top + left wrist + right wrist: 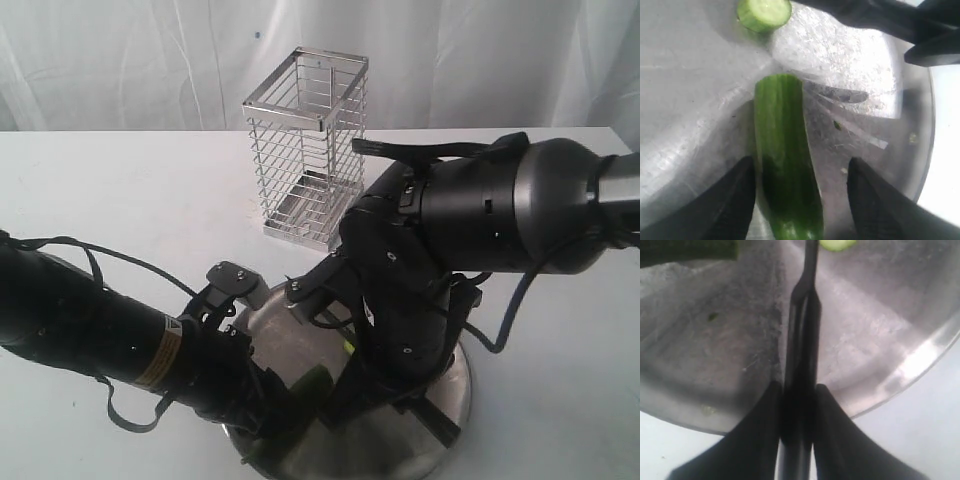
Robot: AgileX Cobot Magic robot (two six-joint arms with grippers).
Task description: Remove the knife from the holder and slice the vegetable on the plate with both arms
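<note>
Long green vegetable [785, 165] on a round grey steel plate [690, 75].
The left gripper [801, 172] stands wide-fingered astride it, a cut slice [764, 13] beyond; the right gripper [796, 390] clamps the slim black-handled knife [801, 340] over the plate.

Knife [801, 355] gripped over the plate [283, 345], vegetable [785, 170] cut
The vegetable, glossy green with one blunt cut end, lies flat on the dull steel plate; a round slice [764, 13] lies on the plate just past that end, apart from it. The left pincer [801, 167] straddles the vegetable, fingers spread. The right pincer [797, 390] clamps the knife's black handle above the plate, blade reaching towards the slice. The wire holder [305, 150] stands upright beyond the plate, apart from it
</note>
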